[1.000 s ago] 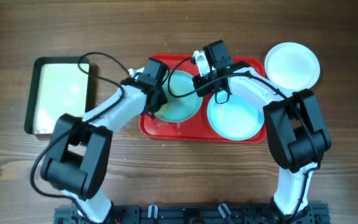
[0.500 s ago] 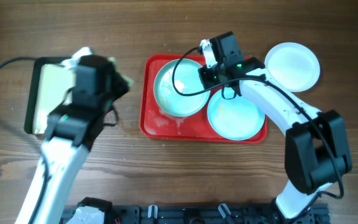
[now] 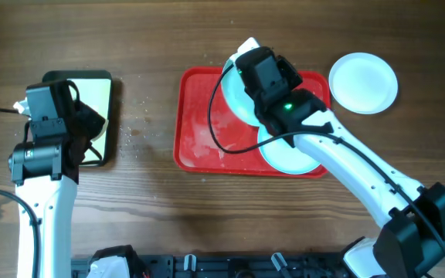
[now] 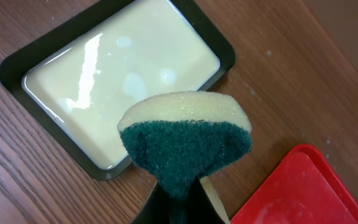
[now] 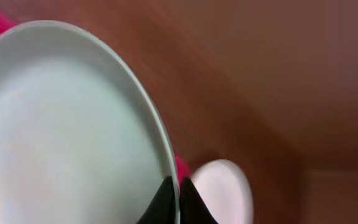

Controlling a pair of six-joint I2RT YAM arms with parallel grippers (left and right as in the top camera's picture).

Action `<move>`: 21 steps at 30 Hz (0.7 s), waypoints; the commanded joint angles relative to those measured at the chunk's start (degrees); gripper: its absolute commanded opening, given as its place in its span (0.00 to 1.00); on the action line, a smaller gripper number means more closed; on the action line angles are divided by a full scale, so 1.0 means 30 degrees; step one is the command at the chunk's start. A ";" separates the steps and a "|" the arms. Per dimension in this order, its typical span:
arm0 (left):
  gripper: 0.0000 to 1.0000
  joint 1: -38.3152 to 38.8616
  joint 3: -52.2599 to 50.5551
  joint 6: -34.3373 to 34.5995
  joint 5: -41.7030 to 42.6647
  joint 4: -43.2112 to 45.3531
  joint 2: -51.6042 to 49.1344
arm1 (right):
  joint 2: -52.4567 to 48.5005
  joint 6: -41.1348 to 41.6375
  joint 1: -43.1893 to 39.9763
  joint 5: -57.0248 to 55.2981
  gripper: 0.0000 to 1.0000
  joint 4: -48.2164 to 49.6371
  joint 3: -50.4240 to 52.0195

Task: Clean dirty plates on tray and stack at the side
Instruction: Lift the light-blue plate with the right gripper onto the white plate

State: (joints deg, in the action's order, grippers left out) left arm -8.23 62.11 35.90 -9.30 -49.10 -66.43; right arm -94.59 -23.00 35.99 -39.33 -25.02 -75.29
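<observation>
The red tray (image 3: pixel 199 135) lies mid-table. My right gripper (image 3: pixel 245 62) is shut on the rim of a light blue plate (image 3: pixel 234 96) and holds it tilted above the tray's far side. The wrist view shows its fingers pinching the plate's (image 5: pixel 61 124) edge at the gripper (image 5: pixel 173 190). A second light blue plate (image 3: pixel 284 154) lies on the tray, partly hidden under my right arm. The white plate (image 3: pixel 363 82) sits on the table right of the tray and also shows in the right wrist view (image 5: pixel 222 186). My left gripper (image 3: pixel 90 127) is shut on a green-and-yellow sponge (image 4: pixel 185 143), gripper (image 4: pixel 179 196).
A cream tray with a dark green rim (image 3: pixel 49 77) sits at the left, and my left gripper hovers over its right edge (image 4: pixel 225 59). Small specks lie on the wood (image 3: pixel 137 123) between the two trays. The red tray's corner (image 4: pixel 297 186) shows wet smears.
My left arm drew back from the red tray to the cream tray with the sponge. My right gripper lifted the light blue plate off the tray and tilted it.
</observation>
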 commanded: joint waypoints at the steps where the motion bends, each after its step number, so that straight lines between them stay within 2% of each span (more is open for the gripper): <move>1: 0.04 -0.0102 -0.0095 -0.0393 0.0029 -0.0015 -0.0036 | 0.0393 -0.5071 0.2302 -0.6025 0.04 0.2448 -0.0051; 4: 0.04 -0.0102 -0.0095 -0.0393 0.0029 -0.0029 -0.0036 | 0.0393 -1.0768 0.4437 -0.8728 0.04 0.6477 -0.0051; 6: 0.04 -0.0102 -0.0095 -0.0393 0.0029 -0.0029 -0.0036 | 0.0393 -1.3296 0.5268 -0.9683 0.04 0.8735 -0.0051; 8: 0.04 -0.0102 -0.0095 -0.0393 0.0029 -0.0073 -0.0036 | 0.0393 -1.4316 0.5603 -1.0040 0.04 1.0178 -0.0051; 18: 0.04 -0.0102 -0.0095 -0.0393 0.0036 -0.0095 -0.0036 | 0.0386 -1.3078 0.5625 -0.9180 0.04 1.0448 -0.0044; 19: 0.04 -0.0102 -0.0095 -0.0393 0.0109 -0.0087 -0.0036 | 0.0386 -1.2087 0.5625 -0.8735 0.04 1.0010 -0.0044; 21: 0.04 -0.0102 -0.0095 -0.0386 0.0182 -0.0087 -0.0036 | 0.0386 -0.8633 0.5384 -0.5799 0.04 0.6688 -0.0044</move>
State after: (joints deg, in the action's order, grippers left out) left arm -8.23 62.08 35.81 -9.10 -49.54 -66.46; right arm -94.26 -60.25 52.77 -65.41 1.83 -75.11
